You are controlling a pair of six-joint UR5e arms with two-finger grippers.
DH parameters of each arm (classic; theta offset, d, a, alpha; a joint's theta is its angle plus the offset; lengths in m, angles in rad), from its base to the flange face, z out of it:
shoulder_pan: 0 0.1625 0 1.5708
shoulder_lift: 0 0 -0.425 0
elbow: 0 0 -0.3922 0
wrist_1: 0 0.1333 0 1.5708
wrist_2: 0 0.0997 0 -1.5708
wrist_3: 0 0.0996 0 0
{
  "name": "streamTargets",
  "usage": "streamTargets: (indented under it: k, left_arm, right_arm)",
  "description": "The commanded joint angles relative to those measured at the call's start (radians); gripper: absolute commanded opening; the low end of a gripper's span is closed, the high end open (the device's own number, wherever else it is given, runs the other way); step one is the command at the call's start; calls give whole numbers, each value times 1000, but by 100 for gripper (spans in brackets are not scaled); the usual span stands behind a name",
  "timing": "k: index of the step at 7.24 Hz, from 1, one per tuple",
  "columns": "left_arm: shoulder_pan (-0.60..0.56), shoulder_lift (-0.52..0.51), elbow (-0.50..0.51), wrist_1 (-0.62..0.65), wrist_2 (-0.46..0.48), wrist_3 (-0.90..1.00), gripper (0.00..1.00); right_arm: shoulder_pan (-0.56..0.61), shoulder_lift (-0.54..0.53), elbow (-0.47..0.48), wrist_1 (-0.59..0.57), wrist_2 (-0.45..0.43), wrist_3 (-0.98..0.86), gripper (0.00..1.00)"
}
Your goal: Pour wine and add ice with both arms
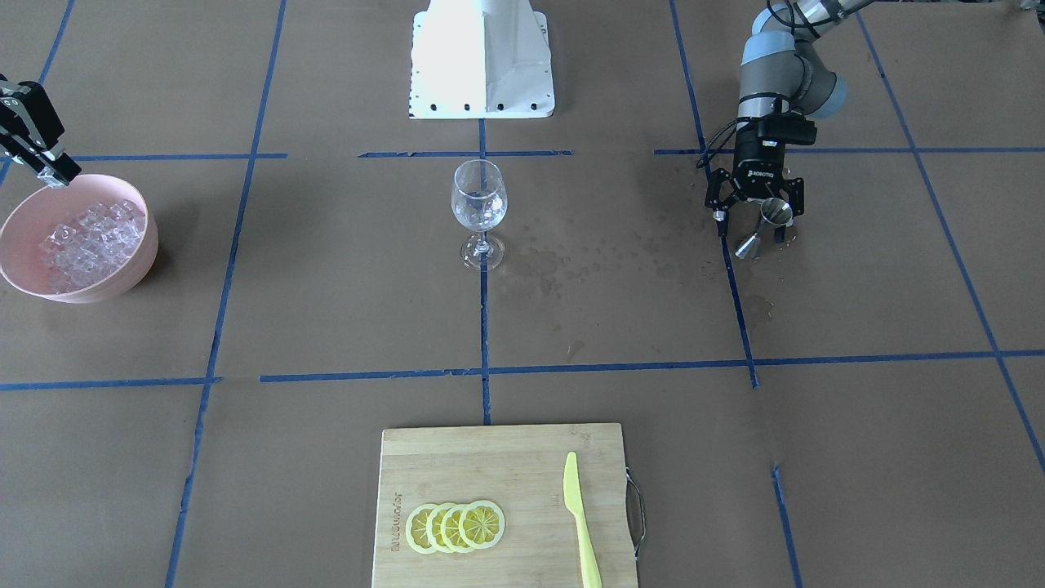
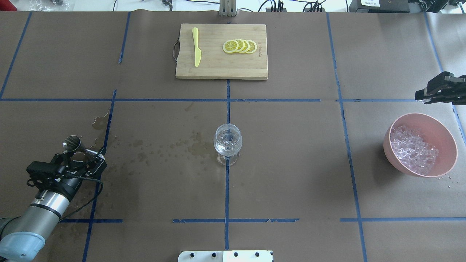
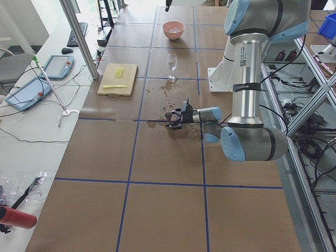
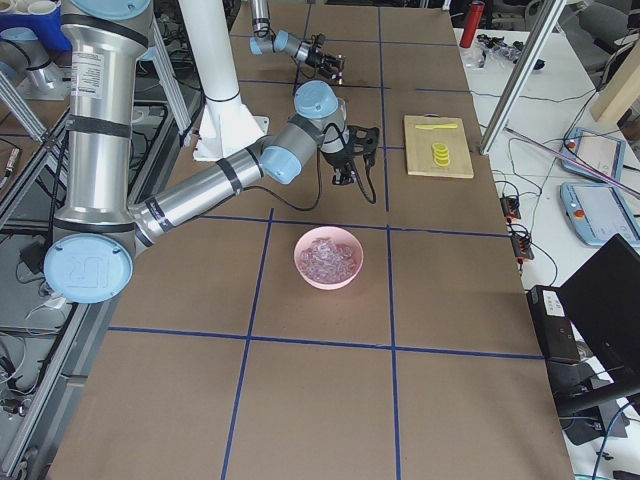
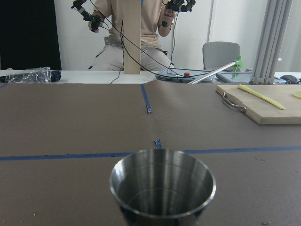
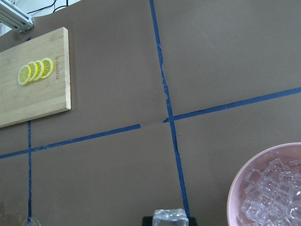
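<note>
The steel jigger stands upright on the wet paper between the spread fingers of my left gripper, which is open around it. In the left wrist view the jigger's cup fills the foreground, and no dark wine shows inside. My right gripper hovers over the far rim of the pink bowl of ice, shut on one clear ice cube. The stemmed glass stands at the table's centre. From overhead, my left gripper is at lower left and my right gripper at the right edge.
A bamboo cutting board with lemon slices and a yellow-green knife lies at the far side. Wet splashes spread between the jigger and the glass. The white pedestal base stands at the robot's side.
</note>
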Motion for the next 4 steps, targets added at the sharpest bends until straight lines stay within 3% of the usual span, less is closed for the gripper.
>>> streamTargets:
  k: [1, 4]
  left_arm:
    - [-5, 35, -17, 0, -45, 35, 100]
    - [-4, 143, -143, 64, -137, 37, 100]
  right_arm:
    - [-2, 17, 0, 0, 4, 1, 0]
    - [-16, 41, -2, 0, 13, 30, 0]
